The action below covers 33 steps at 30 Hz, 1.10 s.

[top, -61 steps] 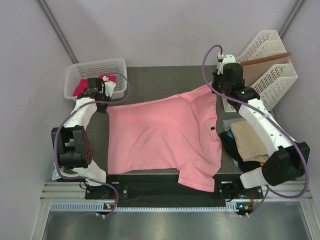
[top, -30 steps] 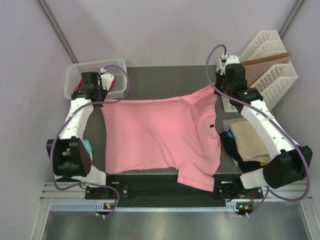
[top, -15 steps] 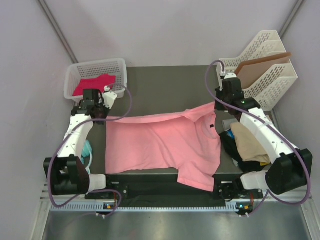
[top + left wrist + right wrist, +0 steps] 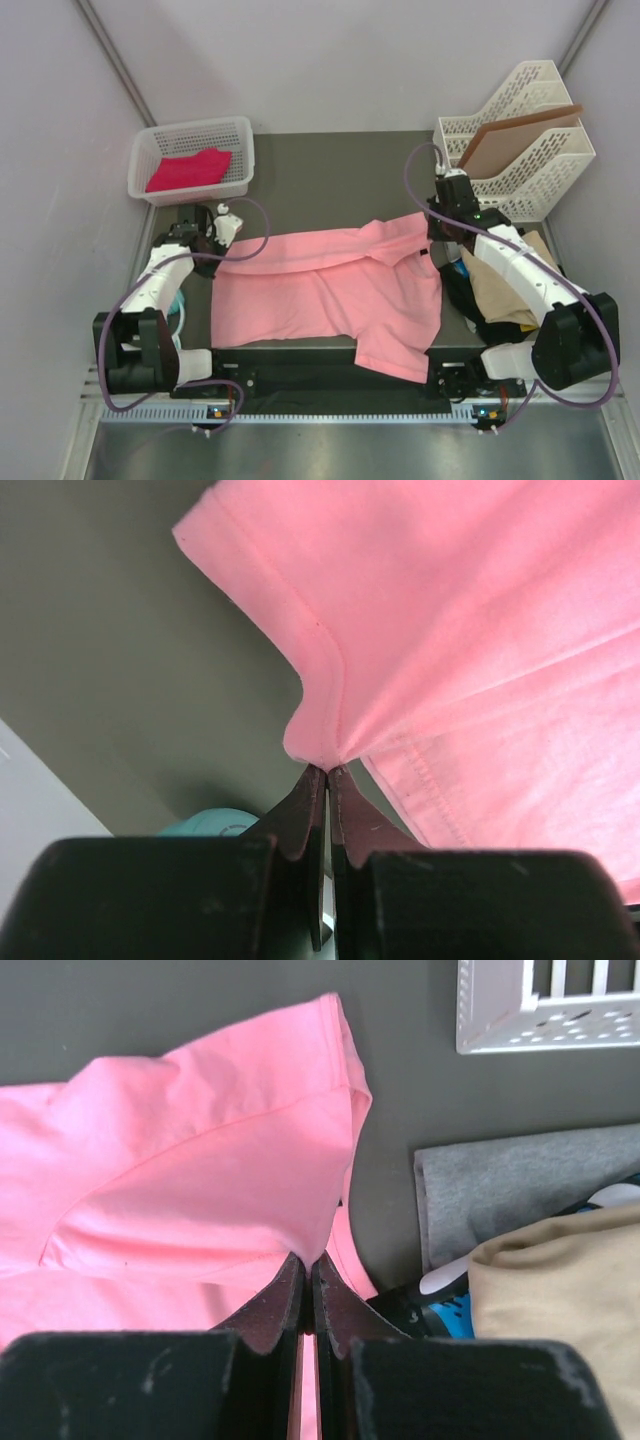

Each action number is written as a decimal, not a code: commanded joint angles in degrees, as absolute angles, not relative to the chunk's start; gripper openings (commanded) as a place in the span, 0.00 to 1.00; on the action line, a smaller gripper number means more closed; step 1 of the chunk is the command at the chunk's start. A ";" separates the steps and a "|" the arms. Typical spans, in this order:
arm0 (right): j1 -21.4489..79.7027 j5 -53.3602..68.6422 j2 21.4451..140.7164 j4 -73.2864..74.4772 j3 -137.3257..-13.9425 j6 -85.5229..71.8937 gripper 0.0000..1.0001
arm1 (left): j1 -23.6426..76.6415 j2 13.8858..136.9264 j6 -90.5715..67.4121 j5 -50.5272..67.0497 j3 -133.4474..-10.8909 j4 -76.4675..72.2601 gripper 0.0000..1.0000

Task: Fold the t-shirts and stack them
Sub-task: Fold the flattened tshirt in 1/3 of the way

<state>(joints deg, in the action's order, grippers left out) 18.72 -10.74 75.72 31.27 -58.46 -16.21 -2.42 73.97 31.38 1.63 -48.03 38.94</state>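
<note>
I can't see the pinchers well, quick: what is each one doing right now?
Left gripper: closed, holding the pink shirt.
Right gripper: closed, holding the same pink shirt.

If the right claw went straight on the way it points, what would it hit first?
The salmon pink cloth t-shirt that the right gripper pinches; its bunched fold lies directly ahead. Beyond that, probably the dark table, though depth is unclear.

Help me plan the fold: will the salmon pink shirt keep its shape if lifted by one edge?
Probably not: the salmon pink shirt drapes and creases between its pinched corners, so it is likely floppy. It looks thin, so it is probably light.
</note>
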 commanded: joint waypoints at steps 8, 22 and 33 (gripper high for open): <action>23.64 -17.49 81.03 31.54 -54.75 -19.07 0.17 | -2.20 71.63 30.15 2.20 -44.21 35.24 0.05; 28.21 -24.87 86.99 38.15 -74.69 -18.64 0.66 | -2.20 67.94 30.06 5.98 -59.32 44.40 0.75; 24.61 -20.48 103.97 34.54 -81.48 -19.95 0.51 | -2.20 84.45 24.17 7.46 -59.41 37.35 0.67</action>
<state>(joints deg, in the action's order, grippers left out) 25.74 -21.87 101.91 35.35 -79.31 -19.31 -2.31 79.44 27.31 4.95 -57.98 38.48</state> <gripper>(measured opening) 0.524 0.686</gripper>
